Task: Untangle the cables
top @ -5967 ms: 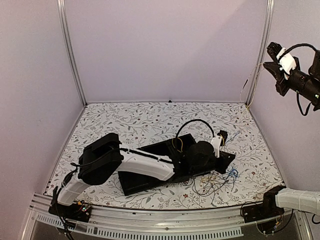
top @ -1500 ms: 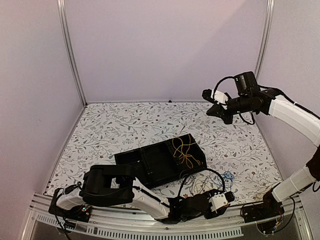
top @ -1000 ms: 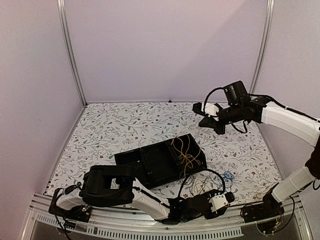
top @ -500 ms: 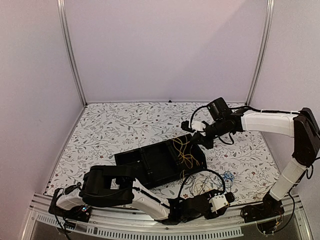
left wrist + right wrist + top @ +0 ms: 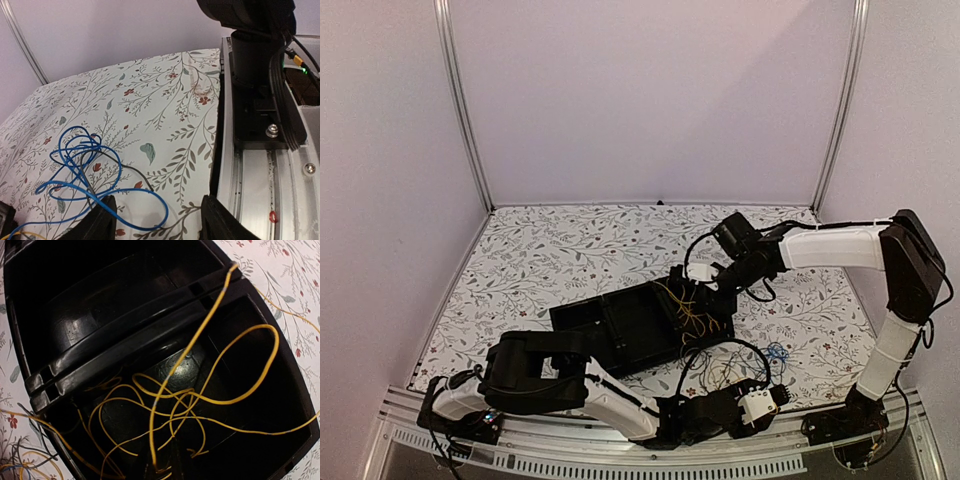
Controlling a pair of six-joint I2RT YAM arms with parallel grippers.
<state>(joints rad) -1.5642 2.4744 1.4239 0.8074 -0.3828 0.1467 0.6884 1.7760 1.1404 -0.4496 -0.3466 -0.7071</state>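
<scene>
At the near edge of the table [image 5: 570, 250], toward 5 o'clock in the top view, the left arm lies flat along the aluminium rail [image 5: 250, 175]. The left gripper [image 5: 772, 397] points toward 3 o'clock. Seen from its wrist, the left gripper [image 5: 159, 202] has its two dark fingers [image 5: 97, 220] spread wide with nothing clamped. One low loop of the blue cable [image 5: 80, 165] runs over the floral cloth between them, and most of its coils lie off toward 10 o'clock of that view. From above, the blue cable [image 5: 780, 352] sits just beyond the gripper, at the 3 o'clock end of a loose tangle [image 5: 725, 372] of thin black and yellow wires.

Farther in, near the table's middle, a black tray [image 5: 620, 325] with three compartments lies at a slant. The yellow cables [image 5: 692, 305] are heaped in its 3 o'clock compartment. The right wrist view shows the yellow cables [image 5: 190, 395] looping across that compartment's floor, with one strand climbing over the divider toward 1 o'clock.

Above the tray's far corner, the right gripper [image 5: 704, 284] hangs over the yellow heap, its arm reaching in from 3 o'clock. Its fingers are slightly parted; I cannot tell whether they touch a strand.
</scene>
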